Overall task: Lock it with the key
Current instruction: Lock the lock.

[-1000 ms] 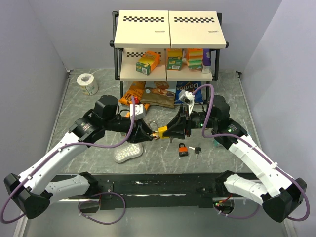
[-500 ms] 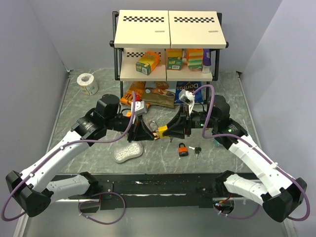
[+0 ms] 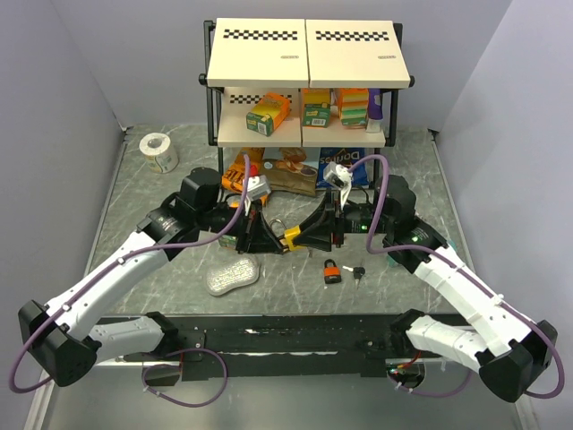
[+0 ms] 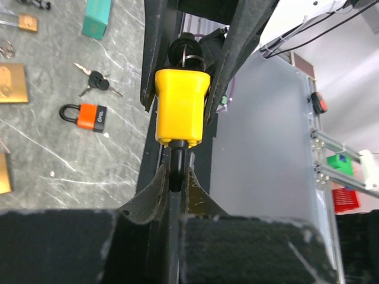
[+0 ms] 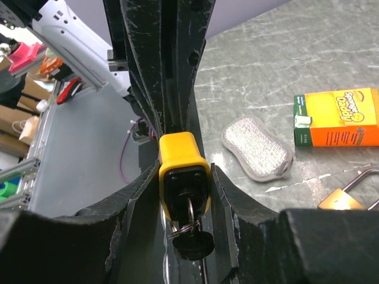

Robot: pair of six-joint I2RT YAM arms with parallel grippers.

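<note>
Top external: high behind the arm bases at 6 o'clock, looking down toward the shelf (image 3: 304,54) at 12; far, takes in the whole table (image 3: 152,197).
Left wrist: close, facing 3 o'clock onto the yellow padlock (image 4: 180,106).
Right wrist: close, facing 9 o'clock, the opposite way.
Shared: all three see the yellow padlock; top and left wrist also share the orange padlock (image 4: 92,116).

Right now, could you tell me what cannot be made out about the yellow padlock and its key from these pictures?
Left wrist view: the left gripper pinches the shackle, so latched or open cannot be told.
Right wrist view: the key and its ring hide the keyhole of the yellow padlock; turned or not is unclear.
Top external view: the padlock is tiny, wedged against the right gripper.
</note>
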